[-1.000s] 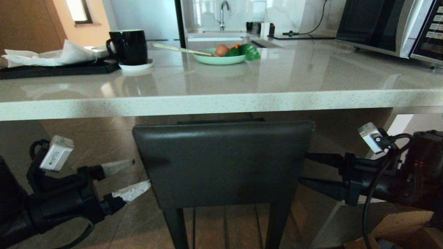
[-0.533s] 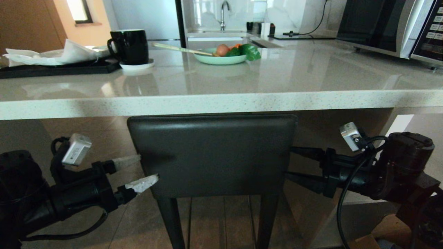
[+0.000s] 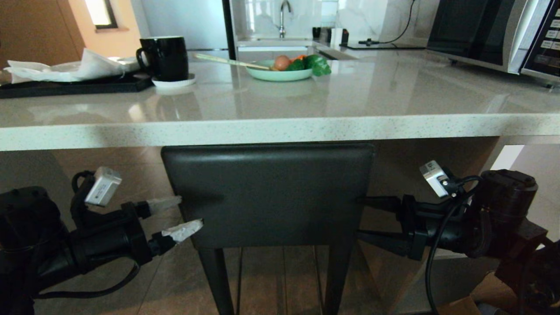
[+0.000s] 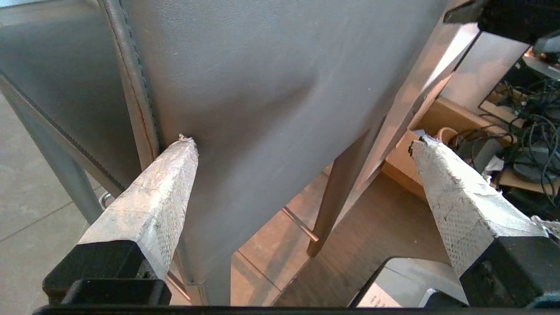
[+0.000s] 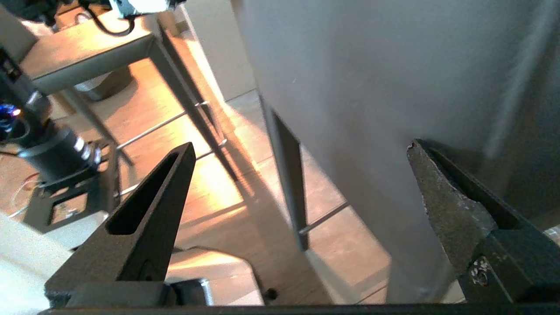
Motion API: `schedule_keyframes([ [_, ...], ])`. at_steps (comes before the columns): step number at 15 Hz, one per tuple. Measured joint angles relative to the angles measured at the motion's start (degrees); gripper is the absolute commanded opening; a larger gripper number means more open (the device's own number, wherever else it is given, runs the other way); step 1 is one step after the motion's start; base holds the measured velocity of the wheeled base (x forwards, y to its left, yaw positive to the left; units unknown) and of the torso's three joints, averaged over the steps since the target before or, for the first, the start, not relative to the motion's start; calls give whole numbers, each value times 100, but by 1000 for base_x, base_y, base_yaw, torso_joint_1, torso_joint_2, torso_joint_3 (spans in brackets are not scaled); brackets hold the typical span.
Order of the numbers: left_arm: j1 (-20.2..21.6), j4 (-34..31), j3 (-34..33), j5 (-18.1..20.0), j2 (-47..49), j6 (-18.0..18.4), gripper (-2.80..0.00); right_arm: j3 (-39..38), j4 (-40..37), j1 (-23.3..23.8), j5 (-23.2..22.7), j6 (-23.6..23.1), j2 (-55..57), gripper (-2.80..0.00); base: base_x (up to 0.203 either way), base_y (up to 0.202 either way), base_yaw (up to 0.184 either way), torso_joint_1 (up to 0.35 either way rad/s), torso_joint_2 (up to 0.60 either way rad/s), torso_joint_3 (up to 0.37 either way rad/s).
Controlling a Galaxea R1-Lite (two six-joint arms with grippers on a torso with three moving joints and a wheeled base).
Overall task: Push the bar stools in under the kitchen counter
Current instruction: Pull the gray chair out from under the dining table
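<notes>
Both grippers spread wide against one stool's backrest

The left gripper (image 3: pixel 180 215) and right gripper (image 3: pixel 363 217), each wide open and holding nothing, flank the bar stool (image 3: pixel 267 194) between them; its backrest top sits just under the surface (image 3: pixel 280 129) edge above.

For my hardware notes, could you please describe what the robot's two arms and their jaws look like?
Both arms are black with loose black cables and a small silver-white camera box at the wrist. The left gripper has tapered jaws wrapped in whitish textured tape, frayed at the tips. The right gripper has bare black pointed jaws, one hollowed by a slot.
</notes>
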State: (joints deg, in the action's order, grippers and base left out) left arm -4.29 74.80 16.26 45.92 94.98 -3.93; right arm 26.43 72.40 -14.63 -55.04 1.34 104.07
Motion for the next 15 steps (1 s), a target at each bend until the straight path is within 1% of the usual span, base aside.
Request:
schedule_keyframes([
  [6,-6,20,124,30,113,1,0,354,-10,143,-78,4,98,0,0,0,0,0,0,0],
  [8,-6,20,63,38,105,7,0,171,22,243,-107,-14,41,0,0,0,0,0,0,0],
  [11,7,18,9,39,107,21,0,-182,20,651,-317,-29,-156,0,0,0,0,0,0,0],
  [13,7,15,50,41,120,19,0,-112,15,895,-426,-16,-191,0,0,0,0,0,0,0],
  [15,7,0,129,52,146,18,0,157,8,933,-441,-5,-97,0,0,0,0,0,0,0],
])
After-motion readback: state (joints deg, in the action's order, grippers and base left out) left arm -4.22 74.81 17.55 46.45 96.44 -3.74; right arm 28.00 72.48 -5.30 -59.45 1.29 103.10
